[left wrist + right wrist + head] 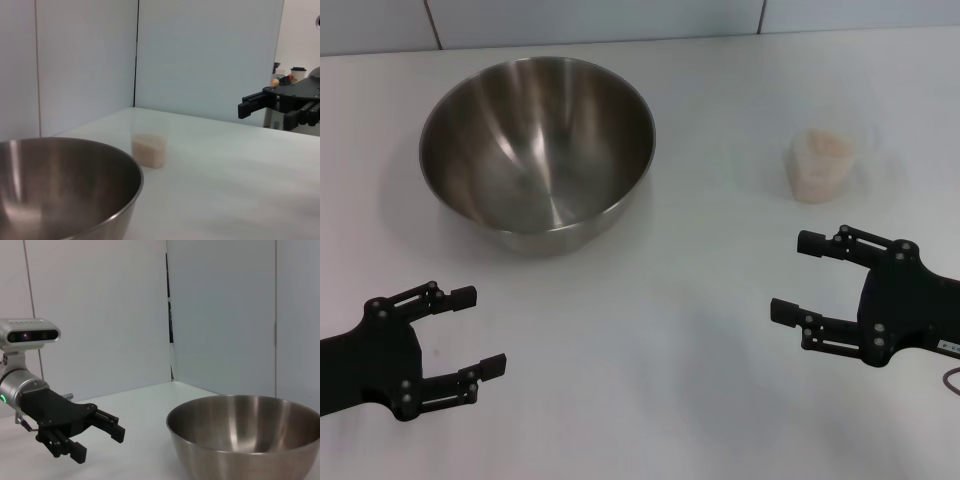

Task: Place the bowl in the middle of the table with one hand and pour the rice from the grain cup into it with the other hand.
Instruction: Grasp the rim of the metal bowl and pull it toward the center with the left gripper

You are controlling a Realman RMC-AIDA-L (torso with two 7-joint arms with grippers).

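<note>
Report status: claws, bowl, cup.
Left claw open, empty, near the table edge. Right claw open, empty, short of the grain cup. Bowl far left, empty. Nothing between.

bowl (537, 150): stainless steel, brushed inside with bright streaky reflections, polished glossy rim and outer wall. desk (670, 330): white, smooth, semi-matt, faint soft reflections under the bowl. grain cup (821, 164): thin clear plastic, translucent, slightly cloudy. rice (148, 150): off-white grains, matt, granular mass. left pincer (470, 335) and right pincer (798, 277): black matt plastic or coated metal, small bright screw heads at the linkages. left wrist housing (25, 385) in the right wrist view: silver-grey satin metal look.
</note>
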